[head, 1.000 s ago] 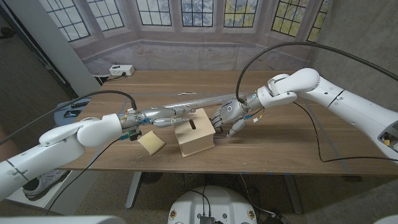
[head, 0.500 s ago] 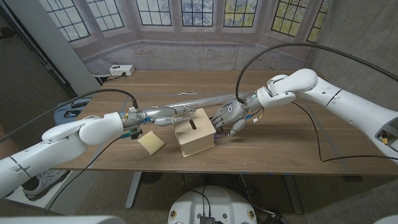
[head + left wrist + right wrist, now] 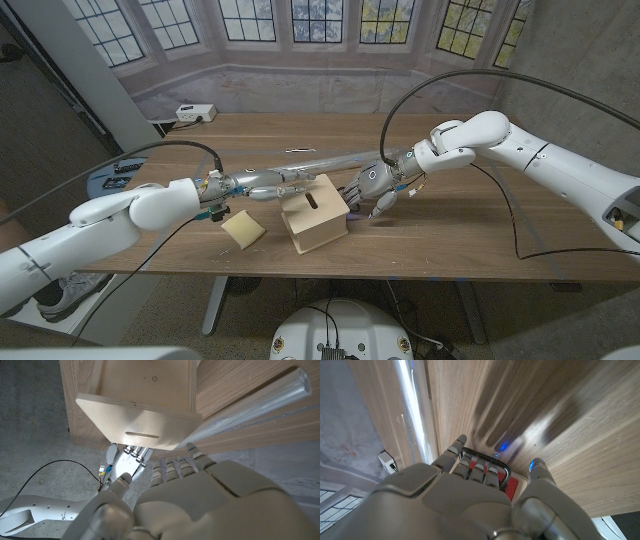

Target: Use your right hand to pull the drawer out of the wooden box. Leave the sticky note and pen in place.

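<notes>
So over that last second the right hand (image 3: pixel 368 190) slid a little toward the right of the frame, away from the wooden box (image 3: pixel 314 213) sitting just below the middle of the picture. In the right wrist view its fingers were hooked over a black wire handle (image 3: pixel 487 460), so it had a grip on the drawer front. A sliver of something dark and purplish (image 3: pixel 356 216) showed at the box's right side, which I'd guess was the drawer starting to come out. Barely open though, most of the pull was left to do.

The left hand (image 3: pixel 283 186) was at the box's upper left edge; couldn't tell if it was gripping anything. A yellow sticky note pad (image 3: pixel 243 230) lay left of the box.
</notes>
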`<state>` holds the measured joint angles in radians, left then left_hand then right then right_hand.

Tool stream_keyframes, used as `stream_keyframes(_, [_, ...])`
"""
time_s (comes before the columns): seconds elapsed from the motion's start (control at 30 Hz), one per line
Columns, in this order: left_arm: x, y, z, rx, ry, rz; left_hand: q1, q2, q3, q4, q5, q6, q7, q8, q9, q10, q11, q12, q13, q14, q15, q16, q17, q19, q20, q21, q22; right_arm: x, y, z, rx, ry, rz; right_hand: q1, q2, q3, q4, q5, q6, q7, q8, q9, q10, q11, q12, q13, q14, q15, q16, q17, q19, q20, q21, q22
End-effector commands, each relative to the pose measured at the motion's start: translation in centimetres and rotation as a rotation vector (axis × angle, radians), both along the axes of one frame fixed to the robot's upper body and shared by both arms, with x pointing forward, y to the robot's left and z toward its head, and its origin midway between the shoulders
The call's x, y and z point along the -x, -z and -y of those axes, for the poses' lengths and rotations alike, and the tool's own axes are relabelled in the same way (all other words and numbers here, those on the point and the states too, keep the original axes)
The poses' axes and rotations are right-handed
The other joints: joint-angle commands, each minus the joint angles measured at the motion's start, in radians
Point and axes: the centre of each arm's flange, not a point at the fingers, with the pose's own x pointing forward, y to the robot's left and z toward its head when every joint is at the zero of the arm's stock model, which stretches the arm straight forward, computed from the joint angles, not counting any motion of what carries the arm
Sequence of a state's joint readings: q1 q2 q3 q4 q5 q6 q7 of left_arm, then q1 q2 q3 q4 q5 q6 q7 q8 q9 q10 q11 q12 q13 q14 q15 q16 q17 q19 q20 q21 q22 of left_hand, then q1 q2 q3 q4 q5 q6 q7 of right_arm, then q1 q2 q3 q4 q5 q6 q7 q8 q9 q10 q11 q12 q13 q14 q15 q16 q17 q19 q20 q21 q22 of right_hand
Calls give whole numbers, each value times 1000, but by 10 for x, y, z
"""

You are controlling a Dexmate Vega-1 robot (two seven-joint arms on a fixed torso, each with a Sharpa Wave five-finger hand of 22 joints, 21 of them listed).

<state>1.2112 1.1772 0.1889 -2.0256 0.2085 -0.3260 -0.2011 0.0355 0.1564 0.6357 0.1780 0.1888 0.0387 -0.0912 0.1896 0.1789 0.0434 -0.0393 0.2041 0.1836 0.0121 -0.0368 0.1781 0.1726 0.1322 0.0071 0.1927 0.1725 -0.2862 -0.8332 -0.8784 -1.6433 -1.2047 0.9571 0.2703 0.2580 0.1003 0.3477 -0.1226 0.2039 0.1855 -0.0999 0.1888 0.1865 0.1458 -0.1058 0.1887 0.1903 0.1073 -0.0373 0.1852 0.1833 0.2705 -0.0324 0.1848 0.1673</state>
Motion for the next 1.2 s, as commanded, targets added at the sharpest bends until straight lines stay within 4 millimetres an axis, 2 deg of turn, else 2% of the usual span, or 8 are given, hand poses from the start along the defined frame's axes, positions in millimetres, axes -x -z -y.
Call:
stream_keyframes(0.03, [-2,-3,2,-18,-1,-2,-12,1,4,-5,4,21,-1,10,2,20,-1,13,3,16,-2,7,-1,4,0,3,2,-2,-1,6,-5,19,0,-6,-1,8,2,4,6,-4,6,1,2,-6,6,4,9,-90,7,6,1,0,0,2])
stream_keyframes(0.23, [-2,-4,3,-37,-9,-12,-14,0,4,-4,4,72,-3,22,2,56,-2,22,2,38,-12,10,-1,6,-1,4,2,-2,-2,6,-11,25,1,-7,0,9,2,5,6,-4,7,1,2,-6,6,4,8,-89,6,6,1,0,1,2])
stream_keyframes(0.57, [2,-2,2,-60,-20,-8,-16,0,4,-2,4,95,-6,24,2,72,-2,24,2,51,-13,11,-1,7,-2,4,2,-2,-2,5,-29,36,9,-8,0,10,2,6,7,-3,7,1,2,-4,7,4,8,-89,6,5,1,0,1,2])
stream_keyframes(0.87, [4,0,1,-111,-45,-25,-23,0,1,3,4,190,-15,34,2,161,-13,41,1,132,-36,22,-1,8,-7,4,2,0,1,6,-33,45,10,-10,-1,11,2,6,6,-3,7,1,1,-3,6,4,8,-88,6,5,0,0,2,2])
stream_keyframes(1.2, [4,1,3,-144,-53,-23,-28,1,-3,7,4,229,-11,38,2,192,-13,45,0,159,-36,23,-1,7,-14,4,3,1,0,7,-46,59,17,-11,0,12,1,7,6,-3,7,1,1,-2,7,4,7,-87,6,5,0,0,2,2])
